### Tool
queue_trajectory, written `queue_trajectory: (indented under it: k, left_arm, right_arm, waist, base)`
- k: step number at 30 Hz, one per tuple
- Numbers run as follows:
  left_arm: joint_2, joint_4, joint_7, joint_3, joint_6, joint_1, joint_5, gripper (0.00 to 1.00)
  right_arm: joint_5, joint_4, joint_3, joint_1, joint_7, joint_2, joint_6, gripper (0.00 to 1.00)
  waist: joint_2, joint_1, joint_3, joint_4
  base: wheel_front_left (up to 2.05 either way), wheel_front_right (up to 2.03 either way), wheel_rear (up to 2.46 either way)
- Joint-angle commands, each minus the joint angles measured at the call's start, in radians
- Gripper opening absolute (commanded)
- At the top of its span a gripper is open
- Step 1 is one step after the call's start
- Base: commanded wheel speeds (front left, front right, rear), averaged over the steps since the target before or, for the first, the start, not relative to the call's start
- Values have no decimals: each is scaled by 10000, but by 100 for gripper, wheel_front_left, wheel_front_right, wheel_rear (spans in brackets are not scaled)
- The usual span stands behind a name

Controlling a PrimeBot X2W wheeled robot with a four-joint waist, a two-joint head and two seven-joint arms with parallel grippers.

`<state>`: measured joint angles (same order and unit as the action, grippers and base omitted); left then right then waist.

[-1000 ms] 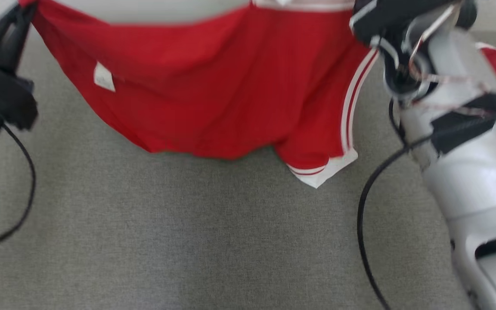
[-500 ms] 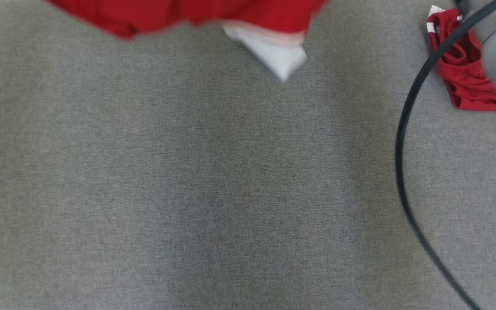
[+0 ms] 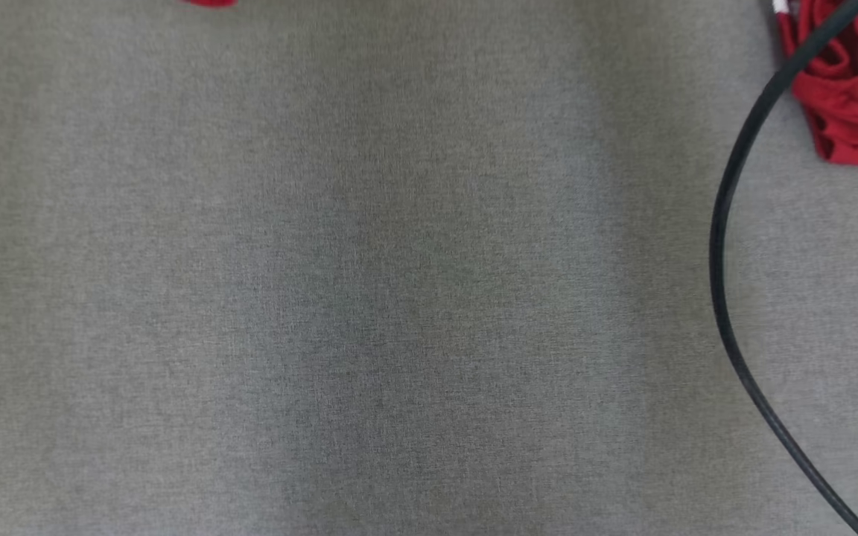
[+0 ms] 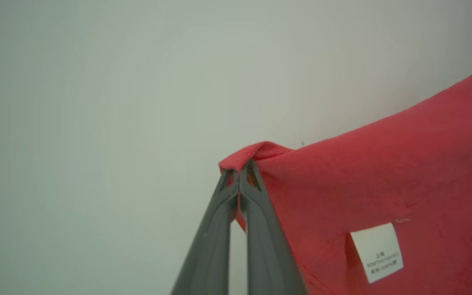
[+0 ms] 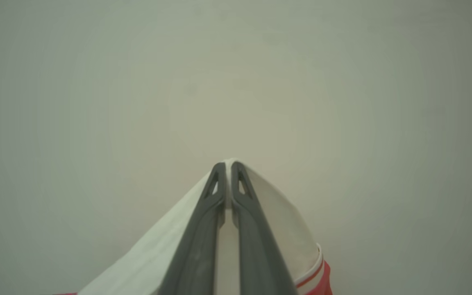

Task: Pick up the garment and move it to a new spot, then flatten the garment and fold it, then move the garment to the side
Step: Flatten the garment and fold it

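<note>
The garment (image 4: 383,180) is red cloth with a white sleeve and a small white care label (image 4: 377,252). In the left wrist view my left gripper (image 4: 239,168) is shut on a folded red corner of it, and the cloth hangs away to the right against a pale blank wall. In the right wrist view my right gripper (image 5: 228,166) is shut on the white sleeve (image 5: 285,229), with a red-striped edge (image 5: 322,282) below. In the head view a red sliver of the garment (image 3: 207,2) shows at the top edge.
The grey fabric-covered tabletop (image 3: 369,283) spreads across the head view. A second crumpled red cloth (image 3: 857,97) lies at the top right corner. A black cable (image 3: 719,246) curves down the right side in front of it.
The head view has shifted. The hanging garment and both arms have slid out past its top edge, leaving a red sliver. The crumpled red cloth at the right has come into view.
</note>
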<state>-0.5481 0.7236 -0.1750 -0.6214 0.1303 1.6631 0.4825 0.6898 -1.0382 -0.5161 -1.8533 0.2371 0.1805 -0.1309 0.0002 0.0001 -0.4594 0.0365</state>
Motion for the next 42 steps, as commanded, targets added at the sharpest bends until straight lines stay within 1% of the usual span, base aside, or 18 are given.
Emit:
queue_trajectory:
  k: [1,6,10,11,14,15,16,17,22,23,26,28,31,34,37,40,42]
  left_arm:
    - [-43,79,-192,-80,-6,-374,131,0]
    - [23,-191,-701,-10,-69,-1411,416,0]
    - [-35,-831,-852,106,-357,-2877,594,0]
    - [-35,-831,-852,106,-357,-2877,594,0]
    - [-101,-1547,-912,317,-653,-4159,737,0]
    - [-178,-2211,-905,527,-896,-5053,839,0]
    - [-193,-2567,-908,683,-1043,-5579,921,0]
    - [-193,-2567,-908,683,-1043,-5579,921,0]
    - [-201,-4370,-910,1217,-1745,-8175,1153,0]
    - [-143,-4931,-911,1418,-1978,-9125,1199,0]
    - [55,-5600,-906,1667,-2297,-10439,1221,0]
    - [181,-5864,-905,1874,-2394,-11199,1236,0]
    - [541,-6199,-906,2201,-2621,-12249,1139,0]
    - [956,-6365,-906,2562,-2659,-13214,1162,0]
    - [1416,-6297,-908,2752,-2545,-13958,1046,0]
    - [1865,-6089,-906,2955,-2283,-14536,880,0]
    - [2018,-5845,-907,3078,-2174,-14813,634,0]
  right_arm:
    - [121,145,-247,356,69,66,4,0]
    - [606,912,-874,1369,176,249,4,0]
    - [1174,1733,-1409,2699,191,534,4,0]
    - [1174,1733,-1409,2699,191,534,4,0]
    - [1656,2429,-1761,3932,228,813,4,0]
    - [1965,2935,-1951,4752,239,1066,4,0]
    - [2140,3194,-2002,5208,246,1189,4,0]
    - [2140,3194,-2002,5208,246,1189,4,0]
    - [2686,4522,-2188,7576,265,1760,4,0]
    - [2774,5023,-2159,8444,275,1970,4,0]
    - [2833,5687,-2075,9760,280,2139,4,0]
    - [2888,6033,-1924,10582,283,2201,4,0]
    - [2796,6505,-1548,11785,284,2257,4,0]
    - [2608,6985,-1258,12967,270,2239,4,0]
    - [2461,7445,-865,14125,154,2209,4,0]
    - [2263,7934,-341,15400,-148,2119,4,0]
    - [2032,8276,19,16104,-508,2085,4,0]
  waist:
    - [-2,-1,-301,-47]
    - [-2,-1,-227,-8]
    - [-2,-1,204,102]
    - [-2,-1,204,102]
    - [-2,-1,714,184]
    - [-2,-1,1026,237]
    - [-2,-1,1162,250]
    - [-2,-1,1162,250]
    - [-2,-1,1698,214]
    - [-2,-1,1869,181]
    - [-2,-1,2110,122]
    - [-2,-1,2267,82]
    - [-2,-1,2509,21]
    - [-2,-1,2721,-7]
    - [-2,-1,2933,-96]
    - [-2,-1,3156,-168]
    - [-2,-1,3296,-148]
  base:
    - [0,0,0]
    - [0,0,0]
    - [0,0,0]
    - [0,0,0]
    - [0,0,0]
    - [0,0,0]
    - [0,0,0]
    - [0,0,0]
    - [0,0,0]
    - [0,0,0]
    - [0,0,0]
    - [0,0,0]
    - [0,0,0]
    - [0,0,0]
    - [0,0,0]
    - [0,0,0]
    - [0,0,0]
